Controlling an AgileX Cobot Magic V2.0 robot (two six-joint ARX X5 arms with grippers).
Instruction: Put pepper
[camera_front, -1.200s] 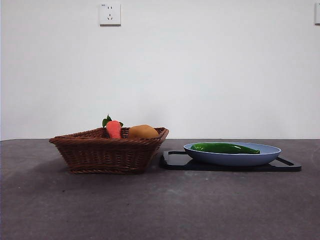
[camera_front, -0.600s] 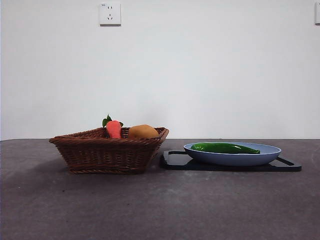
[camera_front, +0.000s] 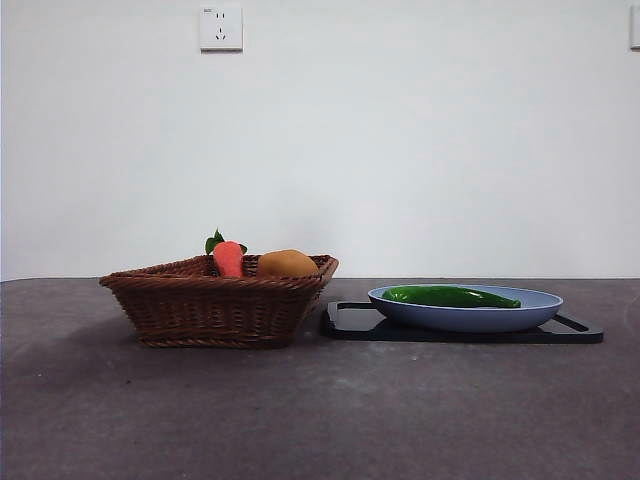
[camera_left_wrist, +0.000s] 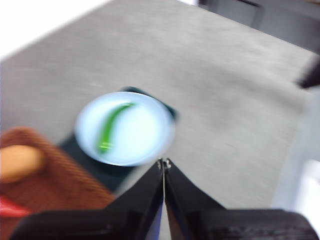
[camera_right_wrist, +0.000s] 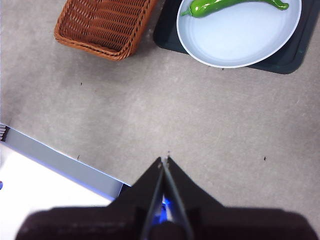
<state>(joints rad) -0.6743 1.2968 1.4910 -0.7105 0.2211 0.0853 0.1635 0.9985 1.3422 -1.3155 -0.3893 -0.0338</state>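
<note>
A glossy, smooth green pepper (camera_front: 450, 296) lies in a smooth pale blue plate (camera_front: 540, 305) on a matt black tray (camera_front: 350, 322), beside a rough woven brown wicker basket (camera_front: 215, 310) on a matt, speckled grey table (camera_front: 320, 410).

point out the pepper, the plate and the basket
pepper (camera_front: 450, 296), front view, middle of its body
plate (camera_front: 470, 318), front view, its outer wall
basket (camera_front: 215, 310), front view, its woven front wall

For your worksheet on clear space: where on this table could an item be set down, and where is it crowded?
Free: bare table in front of the basket and black tray. The plate has room beside the pepper. Crowded: the basket's far end, holding a red-orange vegetable and orange fruit.
</note>
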